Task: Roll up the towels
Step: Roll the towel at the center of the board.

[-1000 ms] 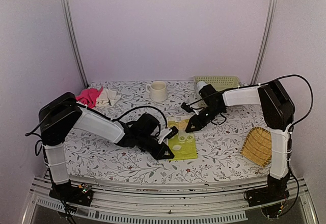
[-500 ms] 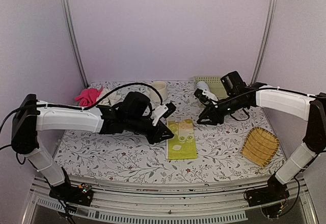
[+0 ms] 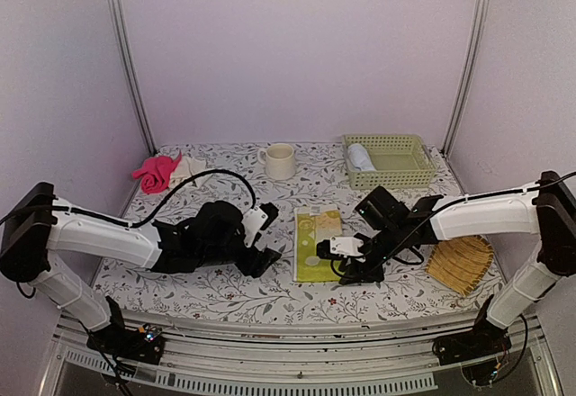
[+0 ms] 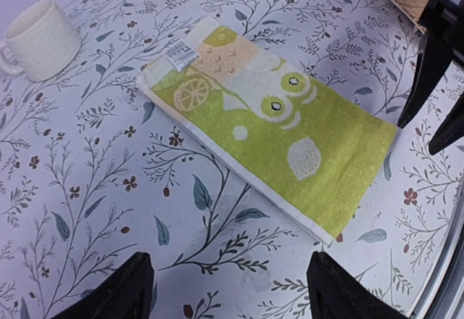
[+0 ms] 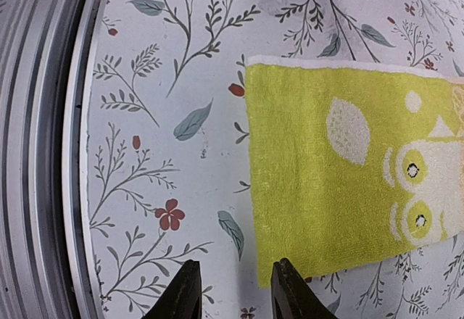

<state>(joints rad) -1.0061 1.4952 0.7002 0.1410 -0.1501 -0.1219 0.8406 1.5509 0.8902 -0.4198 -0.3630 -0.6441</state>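
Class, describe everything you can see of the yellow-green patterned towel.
The yellow-green towel looks like terry cloth, with a cream far end, lemon and leaf motifs, white edging and a label at the far end. It lies flat and unrolled, a long strip on the floral table. Nothing grips it; the right gripper stands at its near corner.

Your floral table (image 3: 225,283): yellow-green towel (image 3: 310,252) flat at centre, mug (image 3: 280,160) and green basket (image 3: 391,180) at back, pink cloth (image 3: 157,171) back left, bamboo tray (image 3: 459,264) right.

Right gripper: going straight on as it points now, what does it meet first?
Probably the near corner of the flat yellow-green patterned terry towel; the right gripper sits just short of it over the floral tablecloth. Depth unclear.
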